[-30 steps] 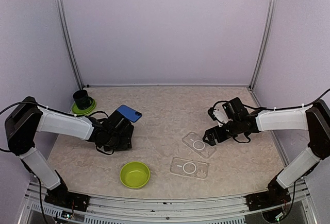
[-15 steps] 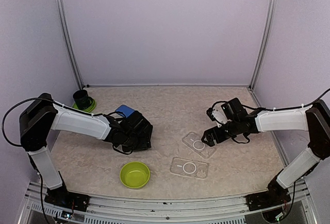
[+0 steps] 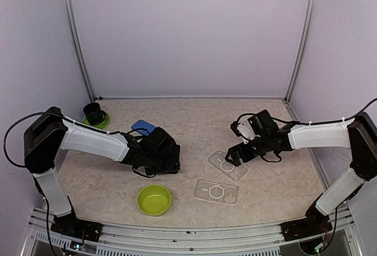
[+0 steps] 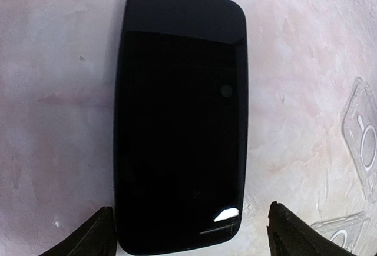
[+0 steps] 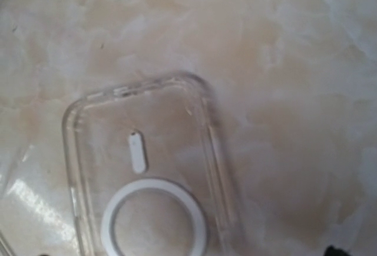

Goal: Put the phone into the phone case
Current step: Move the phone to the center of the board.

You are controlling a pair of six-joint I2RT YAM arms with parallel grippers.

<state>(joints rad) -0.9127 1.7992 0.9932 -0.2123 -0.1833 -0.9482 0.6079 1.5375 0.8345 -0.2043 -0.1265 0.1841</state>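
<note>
Shows the phone (image 4: 179,115), dark screen toward the wrist camera, left of centre on the table (image 4: 53,91), between the parted jaws of the left gripper (image 4: 187,235); gap on one side, so no grip. Sets the right gripper (image 3: 235,154), spread wide and empty, above a clear case (image 3: 230,168), with a second case (image 3: 216,192) just beside. Marks an early stage: both cases empty, insertion not yet begun.

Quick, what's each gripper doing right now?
Left gripper: open, phone loose between its jaws.
Right gripper: open, empty, over a case.
</note>
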